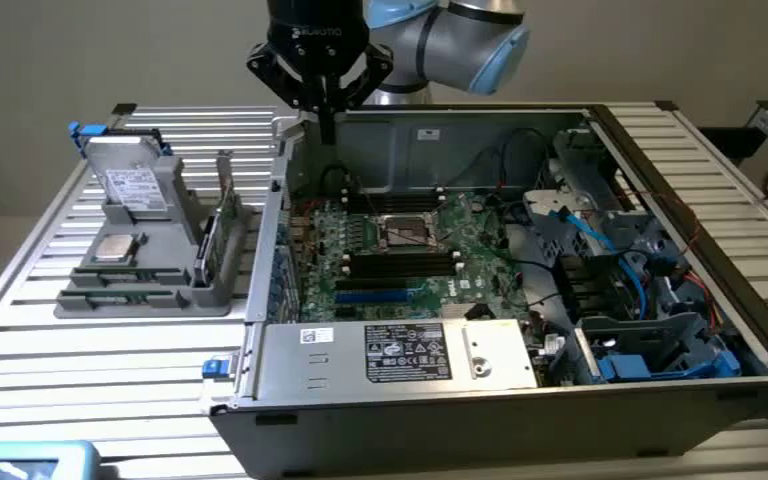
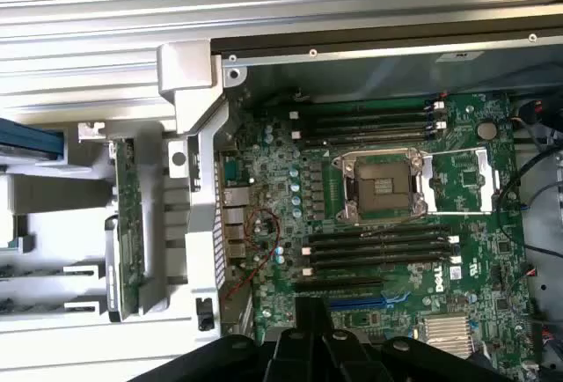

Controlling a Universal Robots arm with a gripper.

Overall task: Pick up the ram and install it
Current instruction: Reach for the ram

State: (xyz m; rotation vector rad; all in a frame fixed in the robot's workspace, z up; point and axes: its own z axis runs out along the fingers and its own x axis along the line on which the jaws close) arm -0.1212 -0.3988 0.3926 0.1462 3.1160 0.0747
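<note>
The ram [image 1: 205,250] is a thin dark stick standing on edge in the grey holder [image 1: 131,290], left of the open computer case in the exterior view. My gripper [image 1: 324,128] hangs above the case's back left corner, fingers pointing down and closed to a point with nothing between them. It is well apart from the ram. In the wrist view my gripper [image 2: 313,325] is over the motherboard [image 2: 457,179], near the black memory slots [image 2: 378,246]. The holder [image 2: 53,197] is off to the side.
A larger green card [image 1: 232,225] with a metal bracket stands in the same holder, beside the case wall [image 1: 271,240]. A drive [image 1: 133,185] and a CPU chip [image 1: 117,248] also sit there. The CPU socket [image 1: 408,232] is at the board's middle; cables and drive bays [image 1: 624,270] crowd the case's right side.
</note>
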